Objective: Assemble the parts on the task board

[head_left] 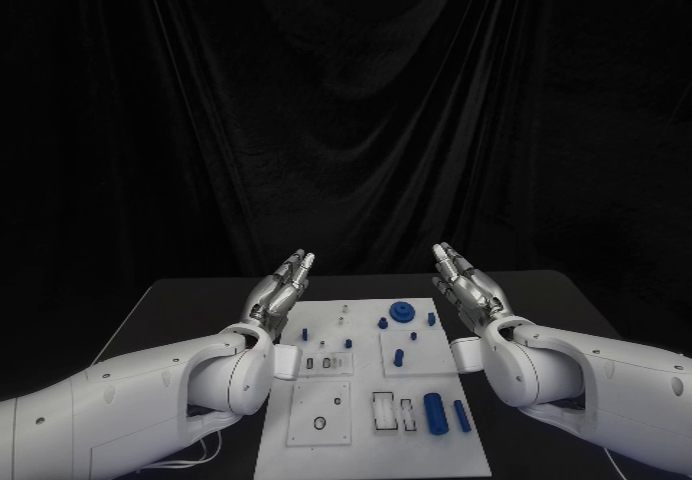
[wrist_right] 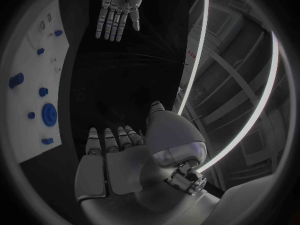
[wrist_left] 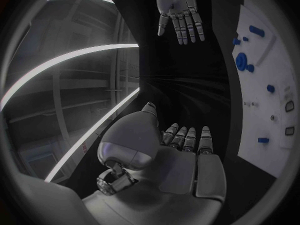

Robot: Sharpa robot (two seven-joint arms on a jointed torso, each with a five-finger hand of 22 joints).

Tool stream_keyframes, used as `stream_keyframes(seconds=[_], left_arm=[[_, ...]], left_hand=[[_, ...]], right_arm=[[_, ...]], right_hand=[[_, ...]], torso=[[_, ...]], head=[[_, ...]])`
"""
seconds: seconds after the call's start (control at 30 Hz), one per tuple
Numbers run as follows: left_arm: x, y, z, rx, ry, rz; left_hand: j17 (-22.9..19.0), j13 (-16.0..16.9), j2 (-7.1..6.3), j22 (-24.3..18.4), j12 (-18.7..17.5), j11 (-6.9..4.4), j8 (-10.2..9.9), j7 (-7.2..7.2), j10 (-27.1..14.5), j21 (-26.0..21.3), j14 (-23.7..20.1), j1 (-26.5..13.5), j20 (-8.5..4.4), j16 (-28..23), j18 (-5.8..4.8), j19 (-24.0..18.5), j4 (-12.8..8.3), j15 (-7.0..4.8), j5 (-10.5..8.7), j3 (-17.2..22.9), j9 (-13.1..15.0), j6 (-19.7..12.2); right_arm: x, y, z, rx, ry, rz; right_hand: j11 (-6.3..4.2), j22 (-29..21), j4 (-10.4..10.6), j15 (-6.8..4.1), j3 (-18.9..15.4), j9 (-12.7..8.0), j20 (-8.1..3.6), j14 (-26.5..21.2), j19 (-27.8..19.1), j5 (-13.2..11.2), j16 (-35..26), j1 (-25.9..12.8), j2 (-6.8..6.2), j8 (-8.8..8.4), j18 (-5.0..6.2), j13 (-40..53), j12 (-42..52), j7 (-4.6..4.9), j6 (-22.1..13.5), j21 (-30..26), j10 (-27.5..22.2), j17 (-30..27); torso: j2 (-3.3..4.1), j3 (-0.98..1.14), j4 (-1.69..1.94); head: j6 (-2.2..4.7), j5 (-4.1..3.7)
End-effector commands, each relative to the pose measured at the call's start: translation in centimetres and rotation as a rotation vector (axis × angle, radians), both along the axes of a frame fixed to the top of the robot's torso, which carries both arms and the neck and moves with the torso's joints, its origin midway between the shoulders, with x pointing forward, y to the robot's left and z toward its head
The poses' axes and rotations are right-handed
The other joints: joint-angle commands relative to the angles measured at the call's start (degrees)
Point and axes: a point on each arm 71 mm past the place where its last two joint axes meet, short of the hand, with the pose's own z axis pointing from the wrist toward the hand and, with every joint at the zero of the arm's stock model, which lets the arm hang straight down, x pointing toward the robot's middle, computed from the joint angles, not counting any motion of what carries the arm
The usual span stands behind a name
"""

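I see both arms raised over the counter (head_left: 188, 300), left robot hand (head_left: 278, 287) spread, empty, right robot hand (head_left: 464, 280) spread, empty, board (head_left: 372, 420) between them, blue parts (head_left: 402, 314) lying on it

The left hand (wrist_left: 164, 167) shows its palm with the fingers (wrist_left: 187, 139) held straight, close side by side, holding nothing. Straight beyond the fingertips, well apart across the dark gap, the right hand (wrist_left: 178, 7) faces it with flat palm and spread fingers pointing back toward it, also holding nothing. Off to the side of the fingers lies the white board (wrist_left: 269, 90) on the black tabletop (wrist_left: 215, 75). A round blue disc (wrist_left: 241, 61) and several small blue pegs (wrist_left: 270, 88) sit on it.
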Motion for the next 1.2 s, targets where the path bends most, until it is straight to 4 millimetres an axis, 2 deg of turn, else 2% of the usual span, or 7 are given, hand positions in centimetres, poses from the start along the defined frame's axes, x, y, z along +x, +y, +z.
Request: stream_keyframes(seconds=[0.03, 0.37, 0.63, 0.67, 0.83, 0.97, 1.2], left_arm=[[-0.2, -0.8, 0.9, -0.199, -0.027, -0.148], [-0.6, -0.9, 1.4, -0.400, -0.028, -0.307], [-0.8, -0.9, 1.5, -0.453, -0.028, -0.343], [0.5, 0.8, 1.3, -0.352, -0.126, -0.340], [0.5, 0.8, 1.4, -0.353, -0.144, -0.349], [0.3, 1.2, 1.7, -0.330, -0.185, -0.348], [-0.3, 2.8, 2.4, -0.284, -0.264, -0.318]], left_hand=[[-0.05, -0.05, 0.41, -0.05, -0.20, 1.40, 0.34, 0.07, 0.07, -0.19, -0.12, 2.62, 2.26, -0.21, 1.60, 0.05, 0.75, 1.45, 0.71, -0.35, 0.21, 1.24], [-0.05, 0.45, 0.27, -0.05, 0.41, 4.25, 0.72, 1.31, 1.64, -0.19, -0.12, 7.57, 4.54, -0.21, 0.79, 0.05, 0.43, 4.57, 7.08, 0.29, 0.49, 3.70], [0.09, 1.23, 0.01, -0.05, 2.73, 6.02, 1.33, 2.67, 4.03, -0.19, 0.01, 11.87, 3.18, 0.09, -1.60, 0.05, -0.20, 5.74, 12.76, 1.66, 0.85, 6.18], [0.10, 1.22, 0.02, -0.05, 2.74, 6.02, 1.33, 2.69, 4.02, -0.19, 0.01, 11.92, 3.17, 0.10, -1.61, 0.05, -0.21, 5.74, 12.81, 1.69, 0.85, 6.21], [0.14, 1.28, 0.02, -0.05, 3.31, 6.12, 1.53, 3.56, 3.99, -0.19, 0.06, 12.71, 4.26, 0.23, -0.95, 0.05, -0.24, 6.05, 13.34, 2.28, 0.96, 6.98], [0.76, 1.83, -0.03, 1.32, 6.78, 7.77, 2.26, 4.56, 5.58, 1.67, 1.06, 11.99, 8.72, 2.05, 1.96, 2.19, 0.46, 7.63, 12.85, 1.89, 1.28, 9.47], [1.63, 2.46, -0.51, 2.69, 12.71, 10.61, 3.26, 5.54, 8.24, 4.41, 4.24, 13.08, 11.47, 6.30, 1.96, 6.49, 0.16, 10.74, 13.38, 2.09, 1.73, 13.84]], right_arm=[[-0.1, 0.6, 0.2, 0.161, 0.065, 0.161], [-0.1, 0.2, 0.4, 0.286, 0.114, 0.314], [-0.2, 0.1, 0.5, 0.308, 0.122, 0.339], [-0.2, -2.9, 0.9, 0.247, 0.057, 0.383], [-0.6, -3.7, 1.2, 0.254, 0.031, 0.375], [-1.0, -4.3, 1.4, 0.248, 0.012, 0.365], [-1.7, -5.8, 1.8, 0.204, -0.018, 0.329]], right_hand=[[0.97, -1.55, 0.10, 0.65, -0.40, 0.21, 0.57, -0.02, -0.02, 0.33, -0.26, 1.12, 0.16, 0.29, 0.69, -0.09, -0.27, 0.94, 0.18, -0.20, -0.04, -0.05], [3.35, -1.55, 0.05, 2.50, -0.42, 0.64, 2.13, -0.02, -0.02, 0.46, -0.26, 1.85, -0.07, 1.10, 0.57, -0.09, -0.27, 3.20, 1.71, -0.20, -0.04, -0.05], [4.11, -1.55, -0.23, 3.32, -0.27, 0.79, 3.04, -0.02, -0.02, 1.13, -0.26, 2.55, -0.33, 1.39, 0.60, -0.09, -0.27, 3.71, 2.41, -0.20, -0.04, -0.05], [4.13, -1.55, -0.25, 3.37, -0.26, 0.81, 3.10, -0.02, -0.02, 1.16, -0.26, 2.61, -0.36, 1.42, 0.60, -0.09, -0.27, 3.73, 2.48, -0.20, -0.04, -0.05], [6.52, -0.70, -1.55, 5.75, 0.50, 1.22, 6.11, 0.25, 1.50, 4.57, 0.22, 6.38, -1.11, 2.22, 0.93, 0.47, 1.15, 4.09, 4.56, 1.00, 0.44, 0.21], [9.54, 0.50, -2.27, 8.07, 0.83, 1.83, 8.08, 2.94, 5.99, 7.67, 3.79, 9.91, -1.78, 3.26, 0.86, 1.45, 5.93, 4.95, 7.89, 3.42, 2.05, 1.29], [13.21, 2.45, -5.44, 9.90, 1.31, 2.89, 8.33, 13.34, 19.23, 9.44, 13.06, 15.65, -3.32, 4.49, -1.60, 2.82, 18.11, 5.45, 13.11, 8.98, 5.47, 3.10]], torso=[[0.01, 0.00, 0.01], [0.01, 0.00, 0.01], [0.01, 0.00, 0.01], [0.79, 0.11, -0.21], [1.24, 0.02, -0.07], [1.82, -0.01, 0.58], [2.25, -0.23, 1.71]], head=[[0.00, 0.00], [0.00, 0.00], [0.00, 0.00], [-5.01, 0.04], [-5.83, 0.12], [-6.67, -0.30], [-8.95, -1.11]])
